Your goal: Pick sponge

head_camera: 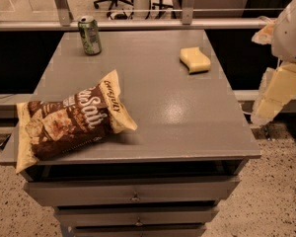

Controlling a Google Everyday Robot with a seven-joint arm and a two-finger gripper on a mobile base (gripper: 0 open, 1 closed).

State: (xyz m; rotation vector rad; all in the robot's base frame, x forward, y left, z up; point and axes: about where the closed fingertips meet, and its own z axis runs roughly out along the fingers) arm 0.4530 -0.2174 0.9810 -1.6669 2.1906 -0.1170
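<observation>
Reaching for the sponge
It lies at 1 o'clock on the tabletop; the gripper hangs off the edge at 3 o'clock, and its jaws are fully open. It is better to descend across the sponge's short side.

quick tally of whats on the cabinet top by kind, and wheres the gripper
sponge: 1
soda can: 1
chip bag: 1
total: 3
gripper: beyond the right edge of the cabinet top, apart from the sponge
</observation>
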